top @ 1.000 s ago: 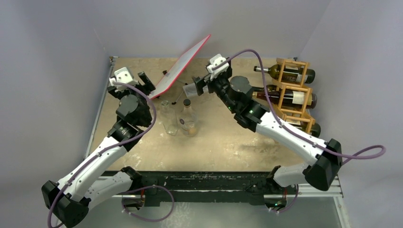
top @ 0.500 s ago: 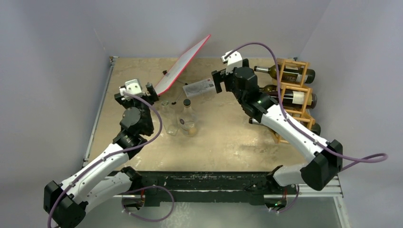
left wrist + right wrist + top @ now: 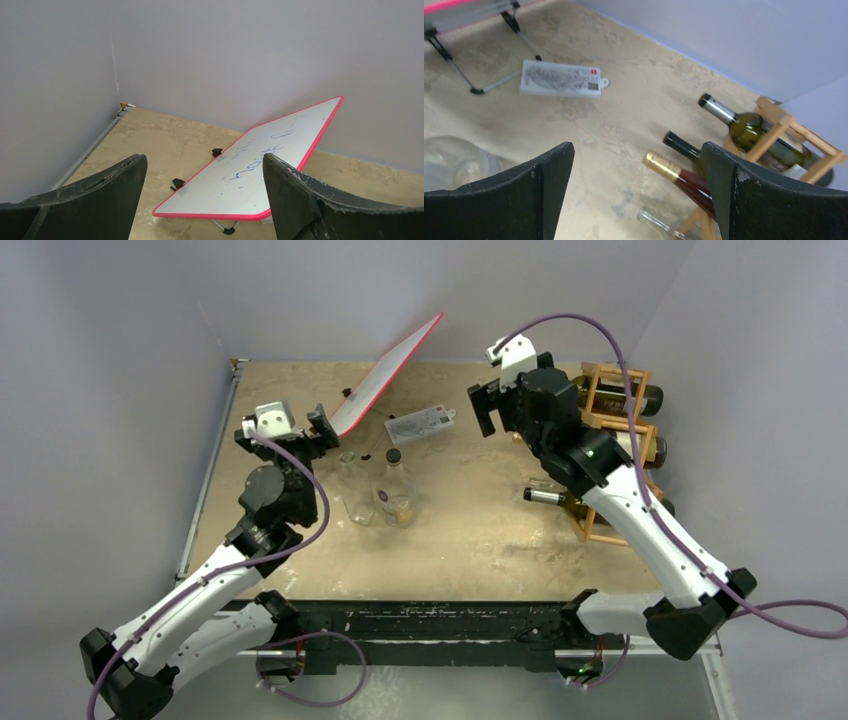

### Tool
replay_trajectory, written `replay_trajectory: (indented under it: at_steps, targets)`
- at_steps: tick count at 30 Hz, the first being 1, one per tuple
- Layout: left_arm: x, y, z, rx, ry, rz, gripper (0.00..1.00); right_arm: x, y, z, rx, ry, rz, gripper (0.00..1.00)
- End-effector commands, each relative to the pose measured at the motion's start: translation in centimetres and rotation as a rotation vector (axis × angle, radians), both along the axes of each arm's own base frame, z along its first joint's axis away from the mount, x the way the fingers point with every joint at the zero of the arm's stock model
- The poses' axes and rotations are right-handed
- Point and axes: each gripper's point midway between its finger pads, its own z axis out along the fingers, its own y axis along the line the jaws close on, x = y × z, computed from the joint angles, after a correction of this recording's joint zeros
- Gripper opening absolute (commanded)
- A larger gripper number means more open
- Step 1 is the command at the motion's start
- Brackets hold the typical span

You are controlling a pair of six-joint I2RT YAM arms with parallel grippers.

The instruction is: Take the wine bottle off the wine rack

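The wine rack is a light wooden lattice at the table's right edge, with several wine bottles lying in it, necks pointing left. In the right wrist view I see a silver-capped green bottle, a dark-capped bottle and a gold-capped red wine bottle, all resting in the rack. My right gripper hangs open and empty above the table, just left of the rack's top end. My left gripper is open and empty at the far left, facing the whiteboard.
A red-edged whiteboard leans on a wire stand at the back. A white packet lies flat beside it. A clear glass bottle and a glass stand mid-table. Grey walls close the back and sides.
My right arm has swung right from mid-table toward the rack, leaving the white packet on the table. My left gripper has opened and shifted a little toward the whiteboard.
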Motion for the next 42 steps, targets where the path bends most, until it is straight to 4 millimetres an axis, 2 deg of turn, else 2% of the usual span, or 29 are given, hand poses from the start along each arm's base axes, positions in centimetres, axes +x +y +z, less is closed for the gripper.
replay_trajectory:
  at_steps: [1, 2, 4, 5, 8, 10, 16, 22, 25, 29, 35, 40, 42]
  targets:
    - [-1.3, 1.3, 3.0, -0.077, -0.070, 0.017, 0.86, -2.8, -2.5, 0.1, -0.154, 0.040, 0.042, 1.00]
    - [-1.4, 1.6, 3.0, -0.083, -0.068, 0.036, 0.86, -3.1, -2.7, -0.7, -0.204, 0.068, 0.062, 1.00]
    - [-1.5, 2.2, 3.0, -0.090, -0.063, 0.068, 0.87, -5.4, -2.2, -5.0, -0.343, 0.230, 0.231, 1.00]
    - [-1.5, 2.4, 3.1, -0.095, -0.062, 0.077, 0.87, -6.1, -2.1, -6.5, -0.374, 0.280, 0.274, 1.00]
    - [-1.4, 2.9, 3.4, -0.124, -0.065, 0.093, 0.87, -9.1, -4.0, -11.4, -0.506, 0.447, 0.354, 1.00]
    - [-1.3, 3.2, 3.4, -0.143, -0.068, 0.101, 0.87, -10.7, -4.4, -13.5, -0.541, 0.486, 0.421, 1.00]
    - [-1.1, 3.5, 3.3, -0.154, -0.059, 0.118, 0.89, -12.2, -4.2, -13.0, -0.528, 0.397, 0.521, 1.00]
    - [-1.6, 4.0, 3.8, -0.167, -0.072, 0.127, 0.90, -13.1, -8.5, -16.7, -0.728, 0.548, 0.427, 1.00]
    - [-1.6, 4.3, 3.8, -0.168, -0.072, 0.137, 0.90, -12.7, -9.0, -16.9, -0.757, 0.533, 0.399, 1.00]
    - [-1.4, 4.4, 3.7, -0.171, -0.069, 0.143, 0.90, -11.2, -9.8, -16.5, -0.819, 0.476, 0.335, 1.00]
    - [-1.2, 4.5, 3.7, -0.173, -0.069, 0.142, 0.90, -10.9, -11.5, -18.5, -0.953, 0.534, 0.308, 0.96]
    - [-1.1, 4.5, 3.7, -0.177, -0.067, 0.143, 0.90, -10.3, -11.2, -18.6, -0.957, 0.510, 0.310, 0.90]
    - [-1.0, 4.4, 3.7, -0.177, -0.066, 0.139, 0.90, -10.7, -11.7, -20.0, -0.987, 0.548, 0.312, 0.88]
